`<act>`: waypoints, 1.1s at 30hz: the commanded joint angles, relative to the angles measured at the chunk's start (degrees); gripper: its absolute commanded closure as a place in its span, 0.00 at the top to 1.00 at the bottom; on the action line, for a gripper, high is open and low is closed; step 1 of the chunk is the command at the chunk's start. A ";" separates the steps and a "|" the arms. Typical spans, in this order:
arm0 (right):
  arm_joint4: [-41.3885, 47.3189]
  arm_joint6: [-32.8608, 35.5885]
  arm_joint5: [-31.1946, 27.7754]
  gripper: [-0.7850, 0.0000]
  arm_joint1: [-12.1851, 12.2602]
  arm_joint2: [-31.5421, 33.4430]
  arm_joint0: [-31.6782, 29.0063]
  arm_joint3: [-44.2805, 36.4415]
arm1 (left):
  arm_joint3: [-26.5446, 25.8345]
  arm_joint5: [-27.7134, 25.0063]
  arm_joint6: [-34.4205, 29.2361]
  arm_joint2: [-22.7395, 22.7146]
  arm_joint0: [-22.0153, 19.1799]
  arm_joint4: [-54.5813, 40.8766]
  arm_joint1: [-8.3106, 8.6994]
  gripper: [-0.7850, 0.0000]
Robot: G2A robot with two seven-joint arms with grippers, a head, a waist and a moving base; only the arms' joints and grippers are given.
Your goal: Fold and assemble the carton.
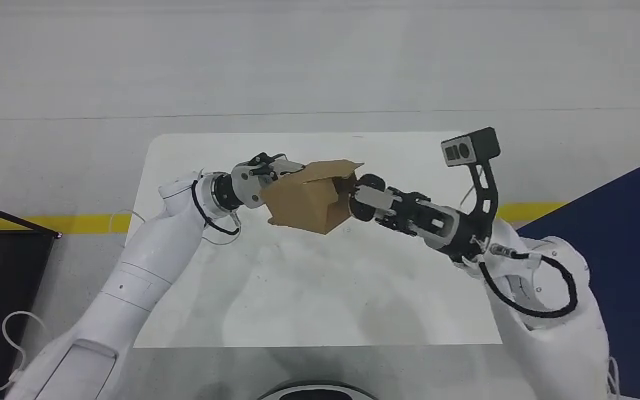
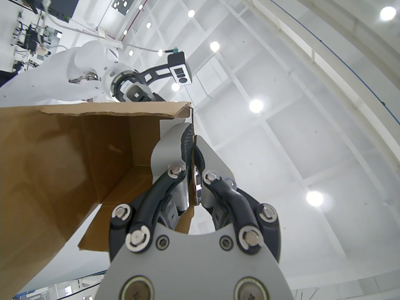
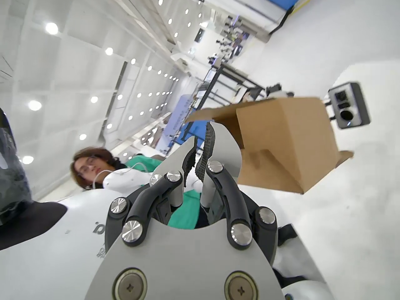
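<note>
Brown cardboard carton [image 1: 310,195] above my white desk [image 1: 300,300]; left jaws clamp its flap, right jaws nearly together beside it.

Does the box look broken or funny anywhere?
A little. The carton has a ragged, torn-looking upper edge near the left gripper, whose fingers pinch one wall. It is tilted, its flaps unfolded.

Count: one brown cardboard carton [image 1: 305,197]; two tools, left tool [image 1: 275,172] and right tool [image 1: 356,196]; one white table [image 1: 330,295].
</note>
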 commanded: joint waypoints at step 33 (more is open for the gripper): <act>3.33 -1.82 -0.81 0.00 -1.58 -11.68 10.07 11.91 | 0.00 0.00 0.00 0.00 0.00 0.00 0.00 0.00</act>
